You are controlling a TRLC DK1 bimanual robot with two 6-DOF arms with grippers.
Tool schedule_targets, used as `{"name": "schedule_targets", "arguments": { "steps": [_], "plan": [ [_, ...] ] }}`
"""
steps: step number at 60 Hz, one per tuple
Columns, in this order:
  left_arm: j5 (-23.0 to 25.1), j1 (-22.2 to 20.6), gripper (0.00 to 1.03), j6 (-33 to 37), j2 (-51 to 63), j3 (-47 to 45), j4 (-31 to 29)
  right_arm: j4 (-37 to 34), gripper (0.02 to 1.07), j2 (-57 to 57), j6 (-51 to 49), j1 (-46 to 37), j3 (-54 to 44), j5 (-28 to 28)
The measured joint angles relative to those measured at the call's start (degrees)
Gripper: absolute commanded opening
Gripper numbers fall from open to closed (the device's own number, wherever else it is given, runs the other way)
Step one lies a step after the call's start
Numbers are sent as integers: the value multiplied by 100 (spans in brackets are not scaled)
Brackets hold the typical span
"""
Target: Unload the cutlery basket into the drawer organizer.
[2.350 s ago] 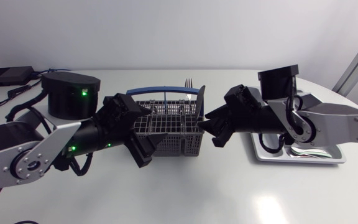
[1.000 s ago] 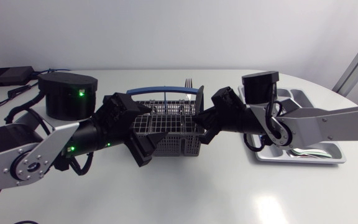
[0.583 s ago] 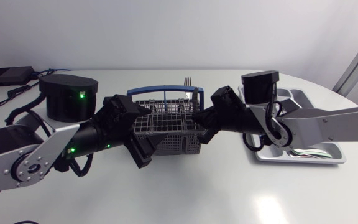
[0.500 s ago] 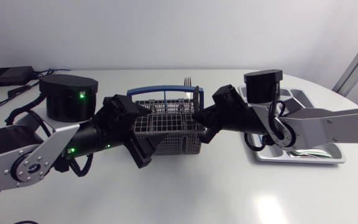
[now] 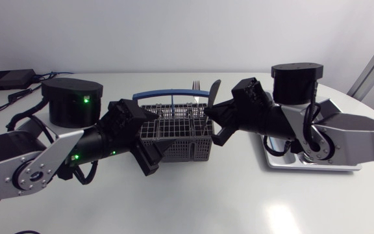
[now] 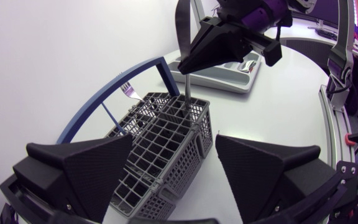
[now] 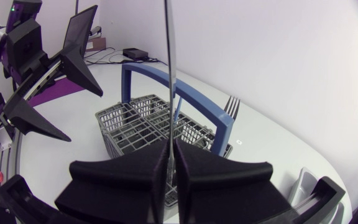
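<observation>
The grey wire cutlery basket (image 5: 186,133) with a blue handle stands mid-table, and a fork (image 5: 197,86) stands upright at its back. My left gripper (image 5: 164,129) is open, its fingers to either side of the basket (image 6: 166,149). My right gripper (image 5: 215,127) is shut on a knife (image 5: 213,92) at the basket's right end, blade pointing up. In the right wrist view the knife (image 7: 169,68) rises straight out of the shut gripper (image 7: 171,168), with the basket (image 7: 143,127) and fork (image 7: 230,106) beyond it. The knife's lower end (image 6: 188,93) is inside the basket.
The light grey drawer organizer (image 5: 304,166) lies at the right, partly under my right arm, with some cutlery in it. A flat black box lies at the back left. Open tabletop lies in front of both arms.
My right gripper closed on the knife at the basket and pulled up, raising the knife. The left arm and the basket stayed put.
</observation>
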Motion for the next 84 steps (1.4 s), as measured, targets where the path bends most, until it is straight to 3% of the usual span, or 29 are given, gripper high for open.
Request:
{"name": "schedule_targets", "arguments": {
  "steps": [63, 75, 84],
  "plan": [
    [391, -262, 94, -107, 1207, 581, -398, -592, 8, -1001, -7, 63, 15, 127],
    [407, -295, 94, -107, 1211, 608, -507, -1480, 8, -1456, -50, -81, 293, -52],
    [407, -271, 94, -107, 1147, 610, -612, -2511, 8, -1847, -269, -896, 841, -466]
  ]
}}
